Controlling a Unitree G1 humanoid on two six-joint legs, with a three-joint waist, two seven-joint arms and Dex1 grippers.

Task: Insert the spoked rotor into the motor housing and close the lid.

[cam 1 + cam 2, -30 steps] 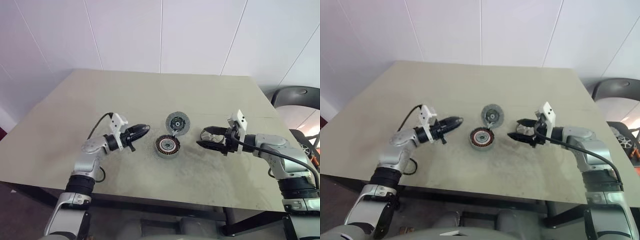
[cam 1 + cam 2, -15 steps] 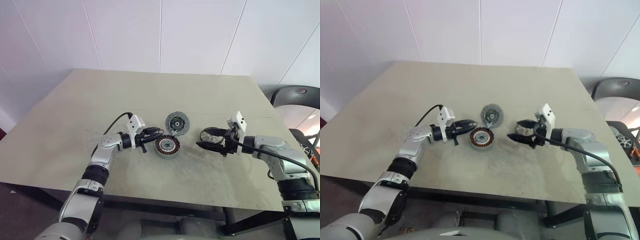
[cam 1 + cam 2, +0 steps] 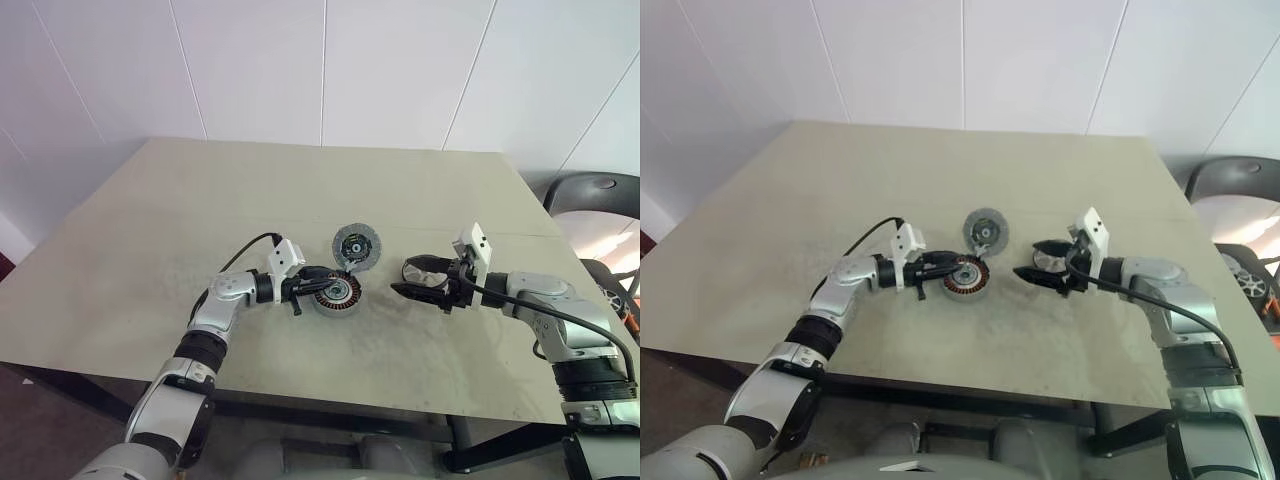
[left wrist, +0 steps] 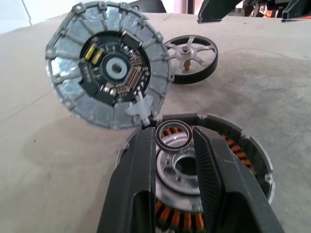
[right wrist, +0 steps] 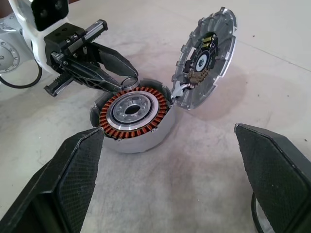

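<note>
Two risks for you: left gripper (image 4: 175, 155) pinching a small ring (image 4: 174, 140) over the housing (image 5: 133, 116) may drop it askew; right gripper (image 5: 167, 189), spread wide, could clip the wheel (image 4: 190, 57).

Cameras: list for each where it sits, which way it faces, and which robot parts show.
Head pair: on the head, facing forward and down at the table; both arms show.
Left wrist: along the left gripper, shut on a small ring, toward housing, lid and wheel.
Right wrist: between the open right gripper's fingers toward the housing; left gripper shows.
Shared: all show housing and raised lid.
</note>
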